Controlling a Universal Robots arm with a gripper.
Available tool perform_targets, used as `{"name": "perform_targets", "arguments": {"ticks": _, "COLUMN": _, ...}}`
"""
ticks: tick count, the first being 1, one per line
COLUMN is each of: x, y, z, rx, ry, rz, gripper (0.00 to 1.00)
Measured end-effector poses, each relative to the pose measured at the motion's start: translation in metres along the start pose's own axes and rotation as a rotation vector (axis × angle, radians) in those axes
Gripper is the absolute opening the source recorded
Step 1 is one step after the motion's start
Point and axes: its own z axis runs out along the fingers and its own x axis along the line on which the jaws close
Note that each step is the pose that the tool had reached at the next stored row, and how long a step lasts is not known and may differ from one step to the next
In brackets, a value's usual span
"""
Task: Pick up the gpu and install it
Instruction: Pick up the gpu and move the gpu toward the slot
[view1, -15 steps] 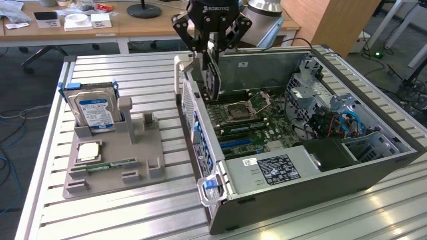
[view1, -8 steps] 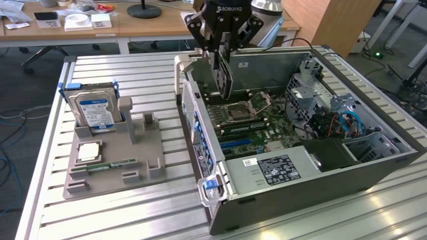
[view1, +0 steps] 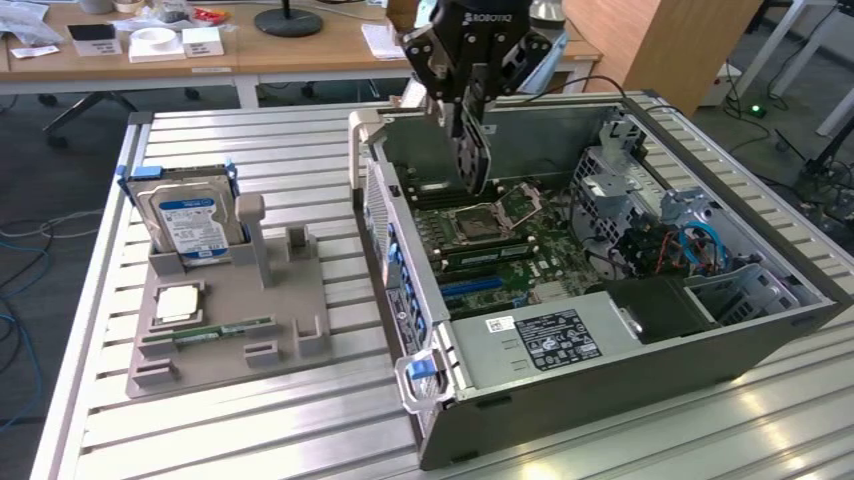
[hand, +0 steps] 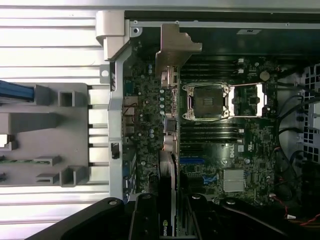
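My gripper (view1: 467, 105) hangs over the open computer case (view1: 601, 350), shut on the gpu (view1: 471, 155). The card hangs edge-on, pointing down at the motherboard (view1: 514, 265) next to the CPU socket (view1: 505, 212), and it is still above the board. In the wrist view the gpu (hand: 169, 165) runs as a thin strip away from my gripper (hand: 170, 215). Its silver bracket (hand: 173, 47) is at the far end, near the case's rear wall. The black fingers (hand: 144, 215) clamp the card from both sides. A blue slot (hand: 192, 161) lies just beside the card's line.
A grey fixture tray (view1: 274, 300) stands at the exterior view's left of the case. It carries a blue-labelled hard drive (view1: 187, 220), a CPU chip (view1: 178, 303) and a memory stick (view1: 220, 330). Drive cages and cables (view1: 667, 240) crowd the case's far side.
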Motion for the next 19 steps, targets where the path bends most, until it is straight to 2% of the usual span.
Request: {"name": "perform_targets", "arguments": {"ticks": 19, "x": -0.055, "y": 0.0037, "z": 0.0015, "rx": 0.0, "ry": 0.0, "rz": 0.0, "gripper": 0.26}}
